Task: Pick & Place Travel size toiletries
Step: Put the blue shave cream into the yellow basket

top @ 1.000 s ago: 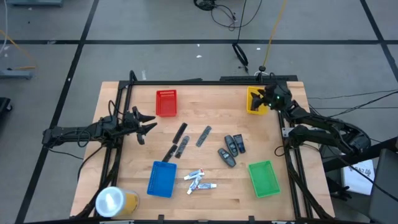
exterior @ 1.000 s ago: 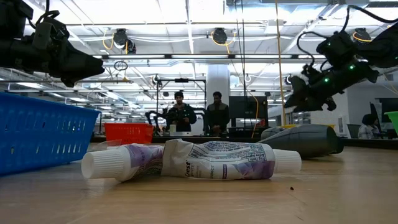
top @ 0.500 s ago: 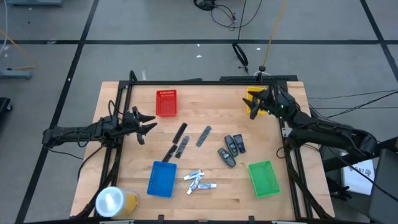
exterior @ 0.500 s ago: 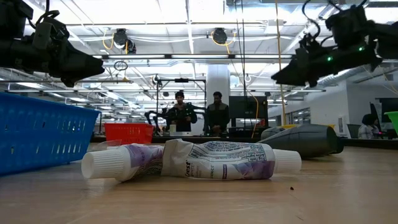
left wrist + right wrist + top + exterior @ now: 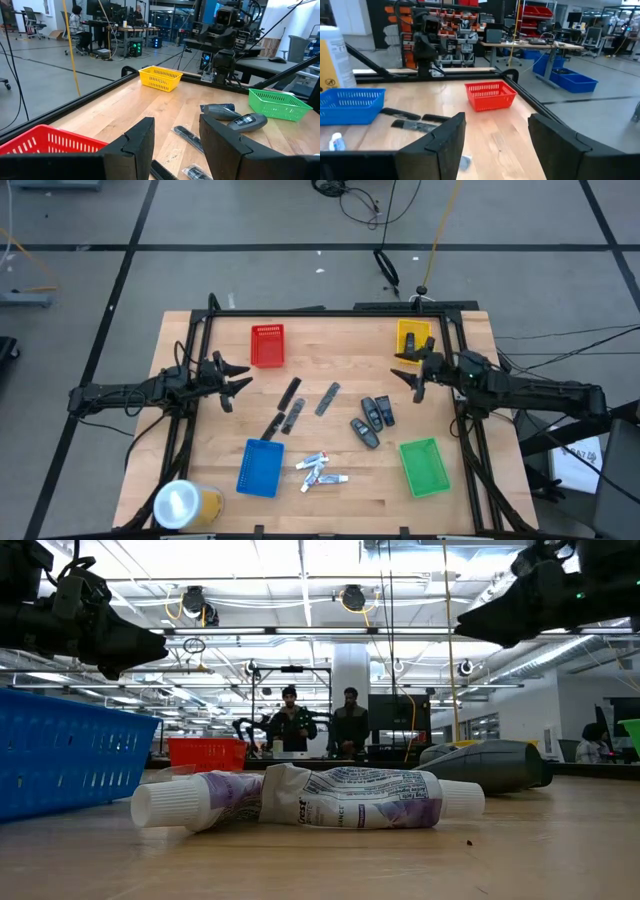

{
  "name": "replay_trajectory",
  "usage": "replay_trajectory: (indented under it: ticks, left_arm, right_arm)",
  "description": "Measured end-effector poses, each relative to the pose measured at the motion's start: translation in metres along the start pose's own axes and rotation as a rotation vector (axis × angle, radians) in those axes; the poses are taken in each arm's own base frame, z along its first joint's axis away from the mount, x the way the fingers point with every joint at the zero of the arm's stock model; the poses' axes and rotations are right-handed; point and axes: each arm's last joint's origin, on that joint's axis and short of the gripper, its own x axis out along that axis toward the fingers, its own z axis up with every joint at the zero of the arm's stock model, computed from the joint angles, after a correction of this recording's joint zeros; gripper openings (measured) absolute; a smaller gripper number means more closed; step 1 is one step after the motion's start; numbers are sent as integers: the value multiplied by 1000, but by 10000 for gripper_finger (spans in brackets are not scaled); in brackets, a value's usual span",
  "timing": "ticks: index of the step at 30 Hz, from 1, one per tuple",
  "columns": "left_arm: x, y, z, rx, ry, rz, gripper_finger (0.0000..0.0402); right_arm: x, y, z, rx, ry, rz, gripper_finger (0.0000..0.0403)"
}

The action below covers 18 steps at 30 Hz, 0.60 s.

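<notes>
Four trays (image 5: 267, 346) sit on the table: red, yellow, blue, green. Mid-table lie four dark oval pieces (image 5: 372, 420), four slim dark sticks (image 5: 290, 391) slanting diagonally, and near the front three white tubes (image 5: 320, 469) lying roughly crosswise. Left gripper (image 5: 233, 381) and right gripper (image 5: 407, 366) hover empty, jaws apart.

Right gripper (image 5: 495, 145) fingers spread, nothing between. Beyond: red basket (image 5: 490, 96), blue basket (image 5: 351, 105), dark sticks (image 5: 412, 120) on wooden table (image 5: 500, 135); left arm (image 5: 425, 45) at far edge.
</notes>
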Motion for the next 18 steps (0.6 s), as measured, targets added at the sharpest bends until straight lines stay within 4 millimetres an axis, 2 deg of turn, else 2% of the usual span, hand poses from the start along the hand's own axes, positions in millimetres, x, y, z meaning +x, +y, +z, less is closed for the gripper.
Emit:
replay_trajectory:
  ticks: [6, 13, 18]
  left_arm:
    - [0, 0, 0, 0, 0, 0, 154]
    - [0, 0, 0, 0, 0, 0, 154]
    - [0, 0, 0, 0, 0, 0, 154]
  right_arm:
    - [-13, 7, -1, 11, 15, 27, 208]
    - [-17, 24, -9, 15, 102, 186, 208]
    - [-23, 34, -7, 20, 79, 300, 208]
